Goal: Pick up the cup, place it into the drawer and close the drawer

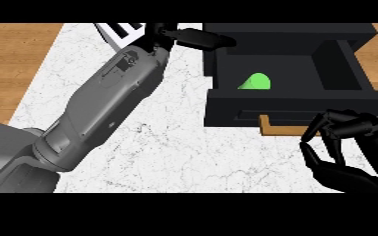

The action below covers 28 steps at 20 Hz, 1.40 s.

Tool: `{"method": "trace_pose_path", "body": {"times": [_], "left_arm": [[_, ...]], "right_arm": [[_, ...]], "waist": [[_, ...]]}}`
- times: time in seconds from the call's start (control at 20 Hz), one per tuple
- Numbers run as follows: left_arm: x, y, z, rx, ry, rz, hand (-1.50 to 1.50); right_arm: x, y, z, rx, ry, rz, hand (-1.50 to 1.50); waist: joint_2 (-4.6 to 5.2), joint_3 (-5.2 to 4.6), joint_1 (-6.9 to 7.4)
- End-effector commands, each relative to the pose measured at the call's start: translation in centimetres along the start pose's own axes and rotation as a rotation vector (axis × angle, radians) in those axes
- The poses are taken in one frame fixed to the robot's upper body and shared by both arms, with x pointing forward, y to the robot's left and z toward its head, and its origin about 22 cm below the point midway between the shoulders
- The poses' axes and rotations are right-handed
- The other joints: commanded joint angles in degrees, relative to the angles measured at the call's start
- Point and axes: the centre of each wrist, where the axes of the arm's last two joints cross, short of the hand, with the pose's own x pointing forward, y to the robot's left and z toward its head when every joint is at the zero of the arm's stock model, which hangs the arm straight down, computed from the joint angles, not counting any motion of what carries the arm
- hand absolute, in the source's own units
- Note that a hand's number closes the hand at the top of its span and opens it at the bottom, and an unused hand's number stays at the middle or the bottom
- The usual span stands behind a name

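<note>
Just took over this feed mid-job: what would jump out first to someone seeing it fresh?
The bright green cup stands out, lying inside the open black drawer at upper right. The grey left forearm sweeps diagonally across the white marble counter, its left hand at the drawer's back left corner. The right hand hovers at lower right, fingers curled, by the drawer's front.

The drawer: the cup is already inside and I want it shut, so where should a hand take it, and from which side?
Take the drawer by its front panel, near the tan handle, coming from the robot's side and pushing away. That flat face looks toward the robot, and the right hand is close beside it. The green cup lies well inside.
</note>
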Motion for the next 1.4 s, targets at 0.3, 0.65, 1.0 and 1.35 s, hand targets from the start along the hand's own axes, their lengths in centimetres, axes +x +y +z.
{"method": "trace_pose_path", "body": {"times": [0.3, 0.65, 1.0, 1.35], "left_arm": [[0.4, 6.5, 3.9, 0.064, 0.022, 0.03, -1.5], [-0.6, 12.0, 6.7, 0.063, 0.022, 0.034, -1.5], [0.8, 16.0, 8.9, 0.07, 0.024, 0.059, -1.5], [-0.1, 17.6, 11.9, 0.082, 0.039, 0.061, -1.5]], "right_arm": [[-3.7, 2.5, -3.1, 0.017, 0.055, 0.224, 1.5], [-5.5, 6.7, -6.0, 0.192, 0.116, 0.533, 1.5], [-11.4, 8.9, -8.2, 0.255, 0.136, 0.683, 1.5], [-15.5, 8.2, -12.8, 0.237, 0.169, 0.628, 1.5]], "waist": [[0.11, 0.05, 1.25], [0.35, 0.0, 1.81], [0.52, 0.07, 1.2], [0.76, 0.1, 1.57]]}}
